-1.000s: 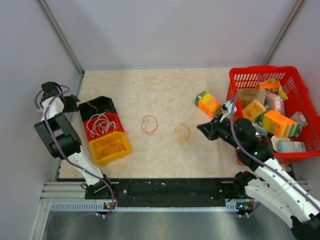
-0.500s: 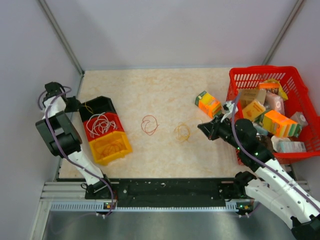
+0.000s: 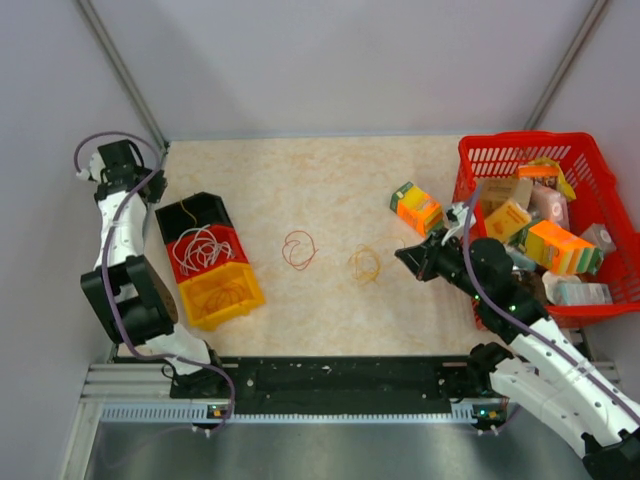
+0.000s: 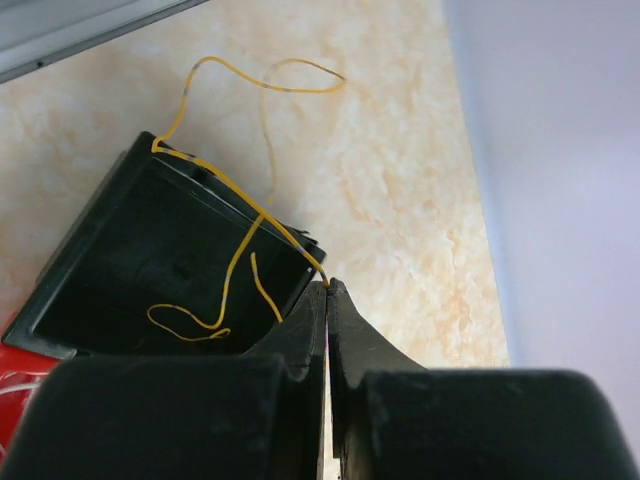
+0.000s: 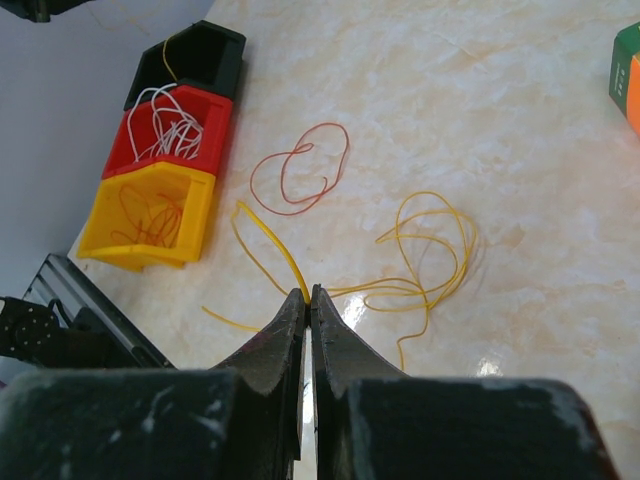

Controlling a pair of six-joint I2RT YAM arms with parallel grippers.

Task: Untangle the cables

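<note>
Handling estimate: every wire here is thin and springy, so each should weigh next to nothing, keep a shape of its own, and slip out of a loose pinch

Left gripper (image 4: 326,290) is clamped tight on a yellow wire (image 4: 262,212) at the very fingertips, raised over the far-left corner of the table (image 3: 330,180). That wire runs across the black bin (image 3: 215,200), with one loop inside it and another stretch reaching past its far rim.

Right gripper (image 5: 308,293) is likewise pinched closed on one strand of the yellow tangle (image 3: 364,264), which lies near the middle of the table. Red loop (image 3: 299,250) lies just left of that tangle, apart from it and untouched.

White wires (image 3: 200,248) sit in the red bin (image 3: 235,240) and a reddish wire (image 5: 145,212) in the yellow bin (image 3: 250,290), both by the left edge.

Judgement: the best hold is a free end or a single outer strand, taken at the jaw tips. Gripping the middle of a tangle would likely tighten it. Pull slowly, since snagging on the bin rim looks the main risk
</note>
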